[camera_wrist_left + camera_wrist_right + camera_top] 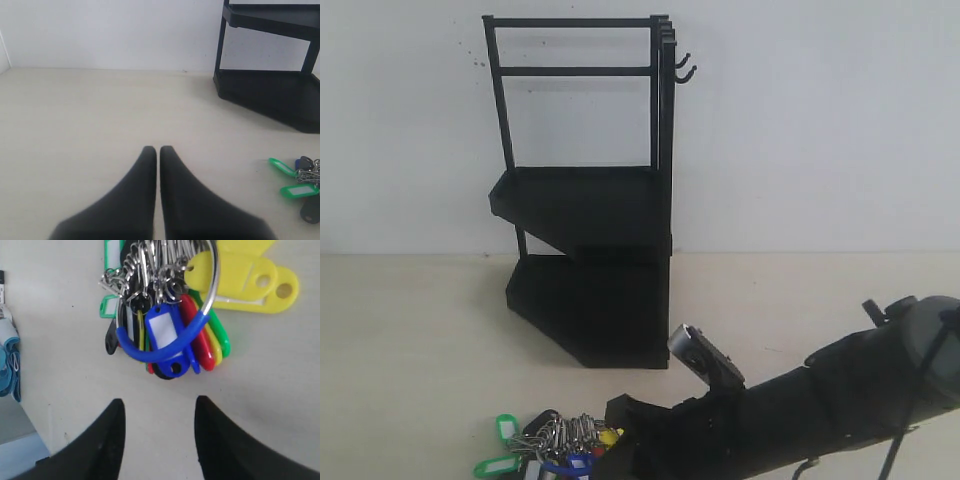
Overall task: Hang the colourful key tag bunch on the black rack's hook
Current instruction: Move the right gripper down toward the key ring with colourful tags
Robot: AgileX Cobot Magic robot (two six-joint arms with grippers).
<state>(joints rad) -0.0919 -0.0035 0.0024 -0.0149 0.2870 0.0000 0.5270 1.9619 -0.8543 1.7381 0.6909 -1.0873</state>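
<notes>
The colourful key tag bunch [555, 445] lies flat on the table near the front edge, in front of the black rack [590, 210]. The rack's small hooks [684, 68] stick out at its top right. My right arm [800, 410] reaches in from the right, low over the table, and ends right beside the bunch. In the right wrist view my right gripper [159, 402] is open with nothing between its fingers. The bunch's blue loop [150, 352] lies just ahead of the fingertips, apart from them. My left gripper [158, 149] is shut and empty, well left of the bunch [300, 180].
A white wall stands close behind the rack [270, 90]. The table's edge and a blue-and-white object [7, 357] beyond it show beside the right gripper. Loose yellow tags [245, 275] spread out on the bunch's far side.
</notes>
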